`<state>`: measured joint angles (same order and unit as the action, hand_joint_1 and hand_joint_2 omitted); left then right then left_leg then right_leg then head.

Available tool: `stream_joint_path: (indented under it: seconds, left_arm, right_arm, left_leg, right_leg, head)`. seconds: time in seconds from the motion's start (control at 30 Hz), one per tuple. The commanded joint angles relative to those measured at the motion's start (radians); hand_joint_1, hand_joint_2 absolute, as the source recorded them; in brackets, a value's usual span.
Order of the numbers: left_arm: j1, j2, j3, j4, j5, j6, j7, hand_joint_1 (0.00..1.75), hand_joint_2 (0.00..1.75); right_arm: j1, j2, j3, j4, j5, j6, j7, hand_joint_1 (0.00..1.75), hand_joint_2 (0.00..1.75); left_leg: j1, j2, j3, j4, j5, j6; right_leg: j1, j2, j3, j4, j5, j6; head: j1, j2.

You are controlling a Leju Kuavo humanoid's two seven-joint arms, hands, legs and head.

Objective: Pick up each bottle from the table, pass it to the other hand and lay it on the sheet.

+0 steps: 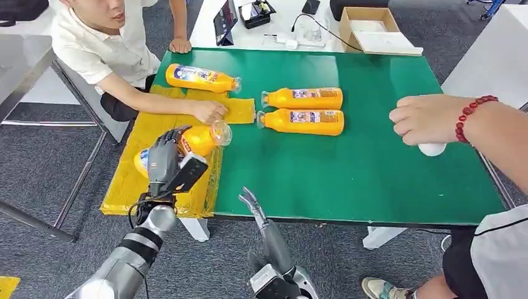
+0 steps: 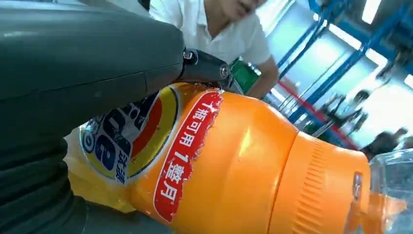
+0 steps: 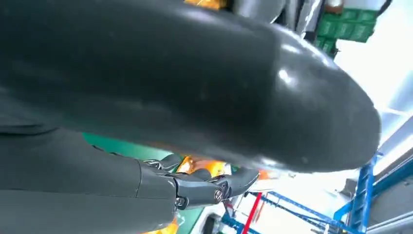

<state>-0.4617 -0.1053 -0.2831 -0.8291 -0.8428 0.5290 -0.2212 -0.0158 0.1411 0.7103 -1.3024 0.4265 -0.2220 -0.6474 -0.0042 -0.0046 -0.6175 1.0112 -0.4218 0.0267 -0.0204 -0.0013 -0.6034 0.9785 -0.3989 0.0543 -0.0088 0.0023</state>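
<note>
My left hand (image 1: pixel 164 159) grips an orange bottle (image 1: pixel 198 138) with a clear cap, held over the yellow sheet (image 1: pixel 132 174) at the table's left edge. The left wrist view shows that bottle (image 2: pixel 243 165) close up, its label against my palm. Another orange bottle (image 1: pixel 202 78) lies at the sheet's far end. Two more bottles (image 1: pixel 303 98) (image 1: pixel 301 121) lie side by side on the green table (image 1: pixel 348 168). My right hand (image 1: pixel 251 202) hovers at the table's front edge, fingers straight and empty; its fingers (image 3: pixel 204 187) show in the right wrist view.
A person at the far left rests a hand (image 1: pixel 208 111) on the sheet near my held bottle. Another person's arm with a red bead bracelet (image 1: pixel 468 115) reaches in from the right over a white object (image 1: pixel 431 149). A cardboard box (image 1: pixel 370 28) stands behind the table.
</note>
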Motion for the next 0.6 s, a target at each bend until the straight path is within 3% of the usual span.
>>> stream_joint_path:
  seconds: [0.03, 0.3, 0.6]
  left_arm:
    - [-0.230, 0.053, -0.121, 0.503, -0.165, -0.134, 0.114, 1.75, 1.75]
    - [-0.282, 0.059, -0.211, 0.570, -0.294, -0.325, 0.248, 1.75, 1.75]
    - [-0.282, 0.059, -0.211, 0.570, -0.294, -0.325, 0.248, 1.75, 1.75]
  right_arm:
    - [-0.053, -0.009, 0.055, 0.082, -0.021, 0.025, -0.015, 0.00, 0.00]
    - [-0.060, -0.014, 0.051, 0.113, -0.038, 0.009, -0.030, 0.00, 0.00]
    - [-0.060, -0.014, 0.051, 0.113, -0.038, 0.009, -0.030, 0.00, 0.00]
  left_leg:
    - [0.001, 0.000, 0.004, 0.000, -0.001, -0.002]
    - [0.002, 0.003, 0.007, -0.001, -0.002, -0.002]
    - [0.001, 0.003, 0.006, -0.001, -0.002, -0.002]
  right_leg:
    - [0.001, 0.000, 0.004, 0.000, -0.001, -0.002]
    - [0.002, 0.003, 0.006, -0.001, -0.001, -0.003]
    - [0.001, 0.002, 0.005, 0.000, -0.001, -0.003]
  head:
    - [0.000, 0.000]
    - [0.000, 0.000]
    - [0.000, 0.000]
